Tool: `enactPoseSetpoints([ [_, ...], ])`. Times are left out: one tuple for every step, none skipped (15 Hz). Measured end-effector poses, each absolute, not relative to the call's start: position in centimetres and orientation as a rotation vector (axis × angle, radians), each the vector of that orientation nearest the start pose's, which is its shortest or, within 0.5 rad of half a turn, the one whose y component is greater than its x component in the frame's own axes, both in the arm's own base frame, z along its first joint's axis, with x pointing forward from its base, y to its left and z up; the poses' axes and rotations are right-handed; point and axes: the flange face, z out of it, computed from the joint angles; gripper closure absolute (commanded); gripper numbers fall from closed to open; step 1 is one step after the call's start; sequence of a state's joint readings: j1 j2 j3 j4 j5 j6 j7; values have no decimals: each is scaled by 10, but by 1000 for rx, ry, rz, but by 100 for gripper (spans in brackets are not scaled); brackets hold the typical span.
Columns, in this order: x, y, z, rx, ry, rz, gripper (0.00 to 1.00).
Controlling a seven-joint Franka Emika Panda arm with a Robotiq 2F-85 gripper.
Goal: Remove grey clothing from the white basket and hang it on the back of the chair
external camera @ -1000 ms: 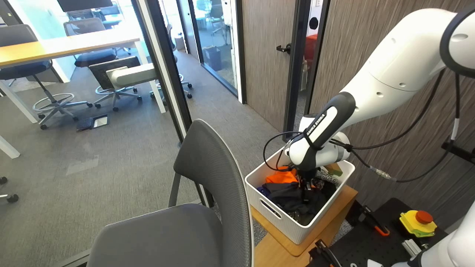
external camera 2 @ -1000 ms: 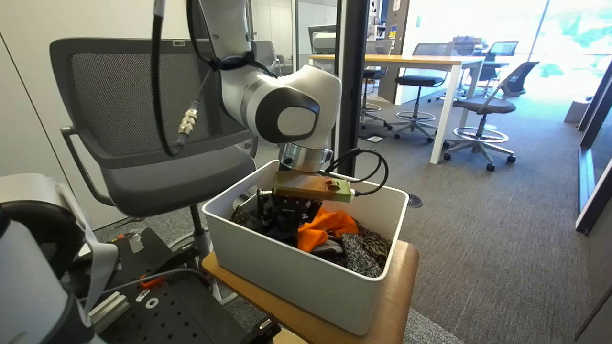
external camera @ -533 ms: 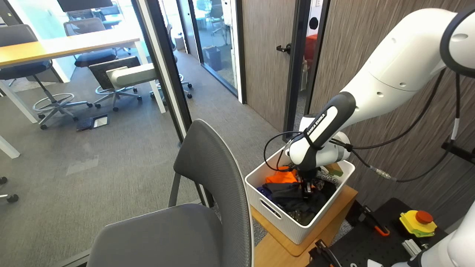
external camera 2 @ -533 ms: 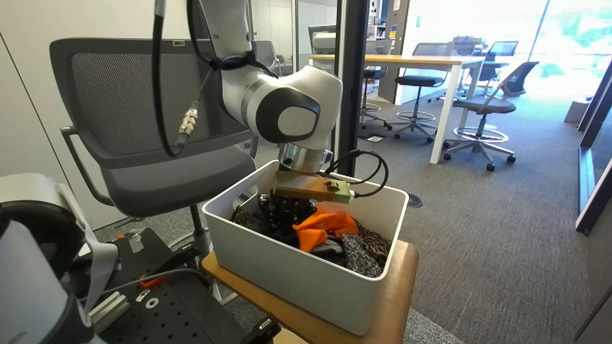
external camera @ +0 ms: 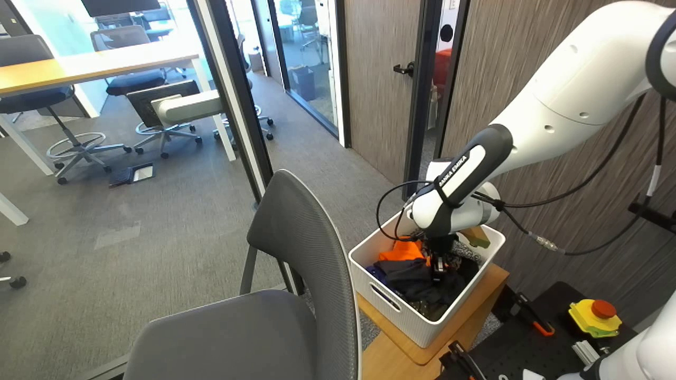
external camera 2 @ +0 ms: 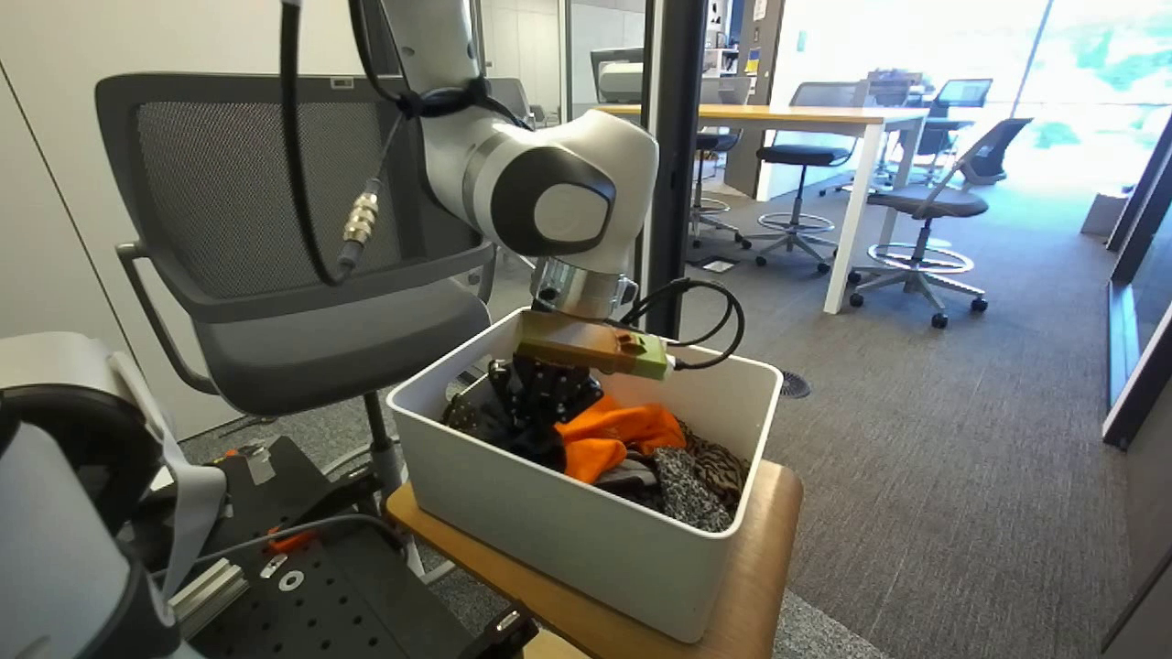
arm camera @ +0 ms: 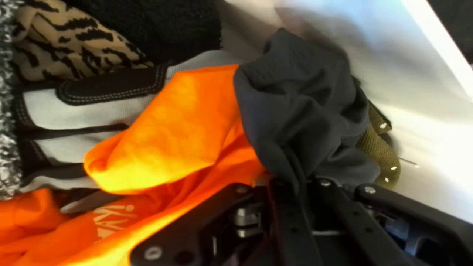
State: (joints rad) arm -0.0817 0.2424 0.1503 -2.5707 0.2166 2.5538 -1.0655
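Grey clothing lies bunched at the basket's wall in the wrist view, its folds running down between the fingertips. My gripper is shut on it. In the exterior views the gripper points down inside the white basket, and the fabric around it looks nearly black. How much of the garment is pinched, and its lower part, are hidden. The grey chair stands beside the basket; its back faces the basket side in an exterior view, and the mesh back rises behind the arm in an exterior view.
Orange cloth touches the grey clothing and the gripper's side. Striped, tiger-patterned and speckled fabrics share the basket. The basket sits on a wooden stool. A black perforated plate is close by, and a cable loop hangs off the wrist.
The jaws have come together on the grey clothing during the last second. Over the latest half second the arm has risen slightly, and the orange cloth has shifted a little beside the gripper.
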Motion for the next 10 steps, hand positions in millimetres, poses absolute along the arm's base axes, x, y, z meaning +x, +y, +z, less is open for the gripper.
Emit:
enactPoseSetpoints([
  [415, 30, 167, -2589, -1295, 237, 91],
  [416, 30, 180, -2599, -1284, 232, 91],
  [417, 31, 195, -2610, -1275, 224, 91],
  [417, 33, 213, -2628, -1265, 207, 90],
  [417, 36, 231, -2646, -1258, 186, 90],
  [416, 39, 249, -2664, -1254, 163, 91],
  [414, 44, 268, -2680, -1251, 143, 91],
  [411, 50, 287, -2696, -1250, 126, 90],
  [408, 57, 308, -2714, -1249, 112, 90],
  [403, 65, 328, -2732, -1251, 103, 90],
])
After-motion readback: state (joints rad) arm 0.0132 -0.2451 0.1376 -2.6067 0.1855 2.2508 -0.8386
